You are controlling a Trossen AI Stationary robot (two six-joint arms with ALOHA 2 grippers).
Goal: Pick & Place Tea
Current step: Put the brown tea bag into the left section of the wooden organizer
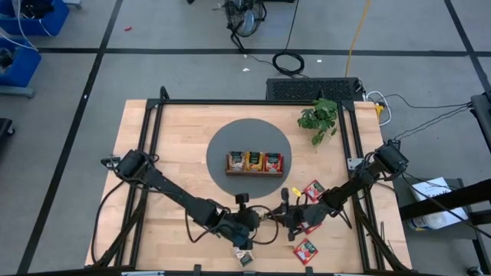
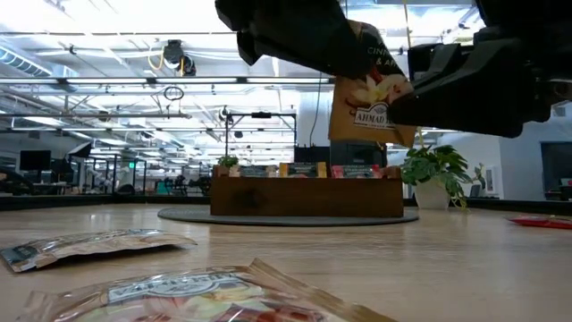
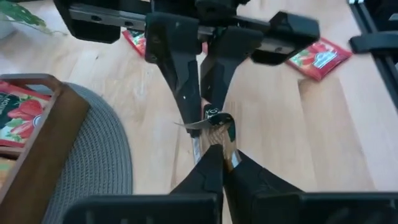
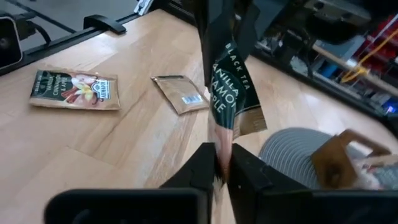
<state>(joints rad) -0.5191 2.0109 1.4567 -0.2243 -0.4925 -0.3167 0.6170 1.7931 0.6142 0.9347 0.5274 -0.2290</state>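
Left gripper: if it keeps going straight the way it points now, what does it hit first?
Likely the right gripper. In the left wrist view the left gripper, shut on the tea packet, faces it head-on across that packet. Depth between them is unclear.

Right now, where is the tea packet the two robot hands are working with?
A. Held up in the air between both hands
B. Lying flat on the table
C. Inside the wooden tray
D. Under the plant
A: the left hand and right hand both pinch one packet above the table.
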